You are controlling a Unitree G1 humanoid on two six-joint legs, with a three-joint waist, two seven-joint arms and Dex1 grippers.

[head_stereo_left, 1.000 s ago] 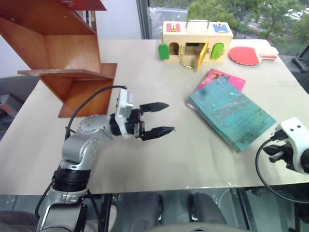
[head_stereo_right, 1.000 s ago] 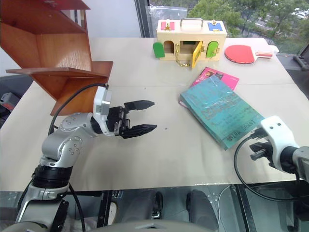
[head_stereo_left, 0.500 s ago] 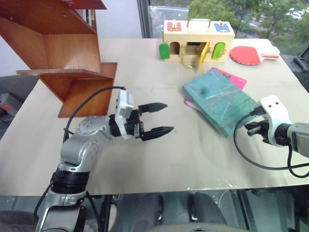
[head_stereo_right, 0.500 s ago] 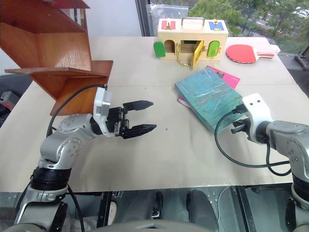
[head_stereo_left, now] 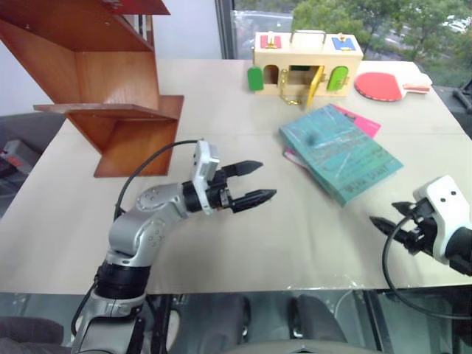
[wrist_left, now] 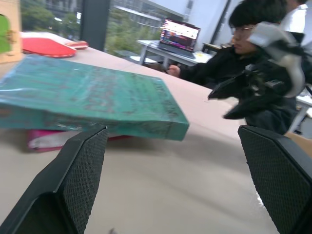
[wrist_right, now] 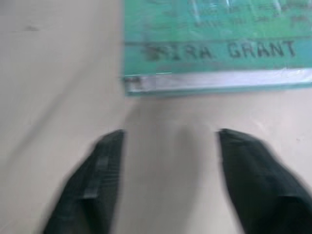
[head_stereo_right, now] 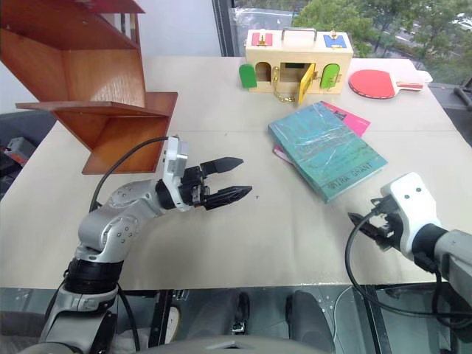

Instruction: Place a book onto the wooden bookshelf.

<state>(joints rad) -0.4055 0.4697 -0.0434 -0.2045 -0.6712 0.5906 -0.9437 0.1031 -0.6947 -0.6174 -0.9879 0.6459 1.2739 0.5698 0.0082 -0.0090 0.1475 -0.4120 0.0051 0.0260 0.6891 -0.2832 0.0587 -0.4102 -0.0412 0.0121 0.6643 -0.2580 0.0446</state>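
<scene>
The teal-green book (head_stereo_left: pixel 339 151) lies flat on the table at right of centre, partly on top of a pink book (head_stereo_left: pixel 363 122). My right gripper (head_stereo_left: pixel 383 214) hovers near the table's front right edge, open and empty. It points at the book's near edge (wrist_right: pixel 214 78), with a gap between them. My left gripper (head_stereo_left: pixel 265 181) is open and empty over the middle of the table, pointing right toward the book (wrist_left: pixel 87 92). The wooden bookshelf (head_stereo_left: pixel 110 96) stands at the far left.
A pale wooden box with coloured doors (head_stereo_left: pixel 306 63) and a red paddle (head_stereo_left: pixel 383 85) sit at the table's far edge. Beyond the table, a person (wrist_left: pixel 229 53) sits in the left wrist view. Bare tabletop (head_stereo_left: pixel 221 243) stretches between the grippers.
The book has slid and turned away from the front right edge, toward the table's middle. My right gripper has drawn back from it and opened. The left gripper has barely shifted.
</scene>
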